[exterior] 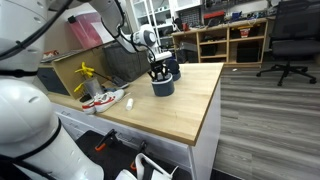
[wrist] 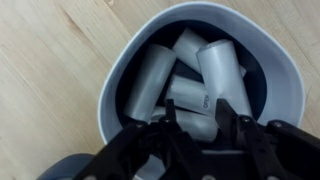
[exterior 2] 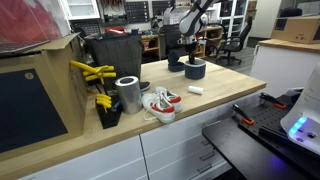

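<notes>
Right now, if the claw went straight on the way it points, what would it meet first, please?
Most likely the white cylinders in the grey bowl below the claw; depth is unclear, so it may be touching them.

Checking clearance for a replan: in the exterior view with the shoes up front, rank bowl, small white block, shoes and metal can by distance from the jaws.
1. Bowl, right underneath.
2. Small white block, just in front of the bowl.
3. Shoes, further toward the camera.
4. Metal can, beyond the shoes, farthest.
</notes>
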You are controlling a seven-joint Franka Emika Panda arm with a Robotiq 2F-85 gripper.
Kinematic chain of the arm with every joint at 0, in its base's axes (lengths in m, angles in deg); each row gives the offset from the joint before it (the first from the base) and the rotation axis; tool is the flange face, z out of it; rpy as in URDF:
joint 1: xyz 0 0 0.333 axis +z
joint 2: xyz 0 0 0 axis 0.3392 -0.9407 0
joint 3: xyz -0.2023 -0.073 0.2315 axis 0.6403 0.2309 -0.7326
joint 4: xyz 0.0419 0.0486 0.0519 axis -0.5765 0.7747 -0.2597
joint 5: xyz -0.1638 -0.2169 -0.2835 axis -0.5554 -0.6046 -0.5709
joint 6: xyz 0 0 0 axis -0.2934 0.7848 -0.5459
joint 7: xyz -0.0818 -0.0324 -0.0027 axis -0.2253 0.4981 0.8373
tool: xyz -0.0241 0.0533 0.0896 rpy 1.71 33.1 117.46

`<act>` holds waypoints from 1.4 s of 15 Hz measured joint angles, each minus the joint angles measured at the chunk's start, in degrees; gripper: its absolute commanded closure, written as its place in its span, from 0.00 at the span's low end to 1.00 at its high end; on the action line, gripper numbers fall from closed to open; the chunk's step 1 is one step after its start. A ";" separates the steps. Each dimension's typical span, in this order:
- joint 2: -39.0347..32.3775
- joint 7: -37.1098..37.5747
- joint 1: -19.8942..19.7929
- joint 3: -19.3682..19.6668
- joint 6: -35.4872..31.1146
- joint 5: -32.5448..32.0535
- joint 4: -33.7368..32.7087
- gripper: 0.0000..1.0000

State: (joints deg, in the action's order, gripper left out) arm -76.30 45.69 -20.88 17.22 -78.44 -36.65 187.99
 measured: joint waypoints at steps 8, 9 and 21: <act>0.04 -11.28 -4.41 -1.31 1.36 6.09 -0.30 0.36; 0.05 -12.51 -4.91 -1.40 2.01 6.95 -0.49 0.37; -1.89 -16.39 -5.33 -0.86 -0.35 6.81 -0.88 0.32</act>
State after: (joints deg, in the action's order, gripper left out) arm -78.18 29.30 -26.21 16.36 -78.78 -29.84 187.11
